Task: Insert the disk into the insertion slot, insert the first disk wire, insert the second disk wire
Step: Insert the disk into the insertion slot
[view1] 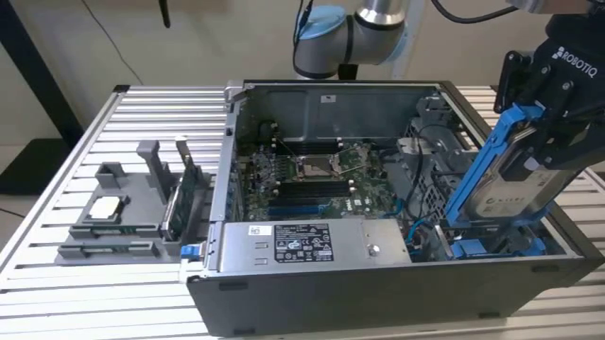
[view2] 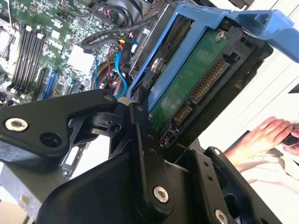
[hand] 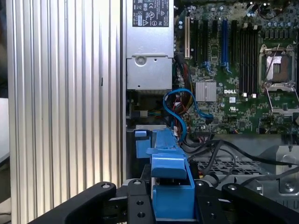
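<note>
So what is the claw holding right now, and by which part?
The hard drive, clamped across the sides of its blue frame near the upper end.

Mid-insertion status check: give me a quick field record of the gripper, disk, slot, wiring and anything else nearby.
gripper: shut on the disk's blue carrier
disk: held tilted over the case corner at the exterior view's right, not seated
insertion slot: just below the disk's lower end; contact cannot be told
connectors: bare, no wire plugged into the disk
blue cable: looped inside the case beside the motherboard
hand: a person's, outside the case
</note>
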Controlling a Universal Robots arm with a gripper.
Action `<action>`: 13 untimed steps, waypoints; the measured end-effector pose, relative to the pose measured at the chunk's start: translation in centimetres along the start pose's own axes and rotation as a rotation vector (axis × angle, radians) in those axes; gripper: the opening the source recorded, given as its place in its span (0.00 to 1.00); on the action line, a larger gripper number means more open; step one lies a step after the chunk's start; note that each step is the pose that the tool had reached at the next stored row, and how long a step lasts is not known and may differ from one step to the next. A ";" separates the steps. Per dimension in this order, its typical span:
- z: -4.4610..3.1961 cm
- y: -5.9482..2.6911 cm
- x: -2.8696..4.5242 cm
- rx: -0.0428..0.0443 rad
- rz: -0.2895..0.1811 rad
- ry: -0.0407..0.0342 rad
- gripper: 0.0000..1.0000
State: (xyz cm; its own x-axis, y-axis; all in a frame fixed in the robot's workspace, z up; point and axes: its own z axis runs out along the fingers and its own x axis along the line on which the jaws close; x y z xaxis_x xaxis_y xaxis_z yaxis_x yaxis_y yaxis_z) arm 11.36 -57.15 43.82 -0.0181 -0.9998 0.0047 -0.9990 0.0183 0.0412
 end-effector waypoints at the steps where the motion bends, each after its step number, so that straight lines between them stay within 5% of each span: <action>1: 0.03 0.00 0.00 -0.0001 0.000 0.0004 0.33; 13: 0.52 -0.02 0.00 0.0000 0.000 0.0004 0.33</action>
State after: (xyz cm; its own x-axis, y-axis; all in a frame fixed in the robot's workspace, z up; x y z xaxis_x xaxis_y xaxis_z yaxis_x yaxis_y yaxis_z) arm 11.36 -57.15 43.30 -0.0181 -0.9998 0.0051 -0.9990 0.0183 0.0413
